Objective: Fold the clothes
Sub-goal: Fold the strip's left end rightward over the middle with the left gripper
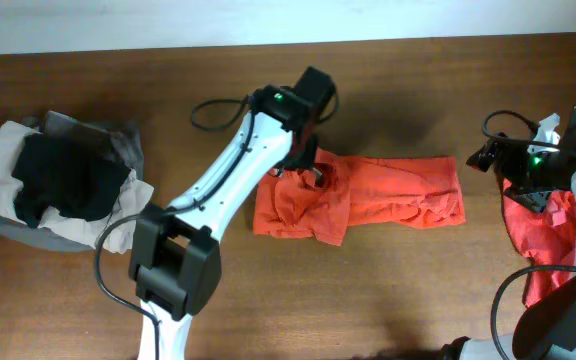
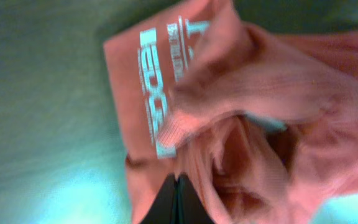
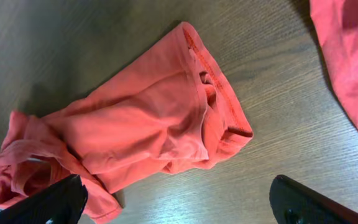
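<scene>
The orange-red T-shirt [image 1: 388, 195] is lying bunched on the worktop [image 1: 388, 300], one end under the left claw [image 2: 176, 193], which is being held tightly closed. A fold is perhaps being pinched, though blur is leaving that unsettled. If only a thin layer is being caught, the cloth could be dropped or dragged into a heap. The right claw [image 3: 179, 183] is being held wide, short of the shirt's other end. A second red garment [image 1: 540, 235] beside it is being cut off by the frame.

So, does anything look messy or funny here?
Yes. The orange-red shirt mid-table is rumpled, and its left end is bunched up by the shut left pincer, so it isn't a neat fold yet.
</scene>
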{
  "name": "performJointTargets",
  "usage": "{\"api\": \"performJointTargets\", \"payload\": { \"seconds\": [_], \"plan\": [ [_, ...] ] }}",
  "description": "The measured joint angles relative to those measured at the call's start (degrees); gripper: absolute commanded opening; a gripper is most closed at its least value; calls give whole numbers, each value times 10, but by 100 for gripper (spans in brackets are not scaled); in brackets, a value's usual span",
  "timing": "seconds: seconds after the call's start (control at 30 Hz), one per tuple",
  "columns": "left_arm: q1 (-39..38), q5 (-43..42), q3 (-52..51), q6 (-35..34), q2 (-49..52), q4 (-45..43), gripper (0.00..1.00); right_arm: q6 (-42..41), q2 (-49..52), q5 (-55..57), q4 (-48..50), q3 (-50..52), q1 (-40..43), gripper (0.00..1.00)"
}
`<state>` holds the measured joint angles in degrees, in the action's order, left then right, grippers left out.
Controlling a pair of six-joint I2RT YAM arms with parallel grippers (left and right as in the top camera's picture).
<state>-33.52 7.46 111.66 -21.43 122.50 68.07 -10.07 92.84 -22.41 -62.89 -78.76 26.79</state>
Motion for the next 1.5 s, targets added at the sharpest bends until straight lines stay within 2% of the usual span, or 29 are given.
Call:
{"api": "performJointTargets", "payload": {
  "seconds": [0.17,0.3,0.47,0.67,0.8,1.03,1.27,1.5],
  "plan": [
    [21,-71,-80,0,9,-74,1,0,0,1,0,0,0,99],
    [20,-134,-115,0,17,-82,1,0,0,1,0,0,0,99],
    [-31,-176,-116,9,19,-105,1,0,0,1,0,0,0,99],
    [-116,-159,-109,35,19,-101,0,0,0,1,0,0,0,99],
    [-127,-111,-99,41,19,-68,0,0,0,7,0,0,0,99],
    [-59,-36,-71,41,8,-60,2,0,0,16,0,0,0,99],
    [59,-35,-68,41,4,-88,0,0,0,16,1,0,0,99],
    [93,-60,-68,41,10,-152,0,0,0,16,1,0,0,99]
  ]
}}
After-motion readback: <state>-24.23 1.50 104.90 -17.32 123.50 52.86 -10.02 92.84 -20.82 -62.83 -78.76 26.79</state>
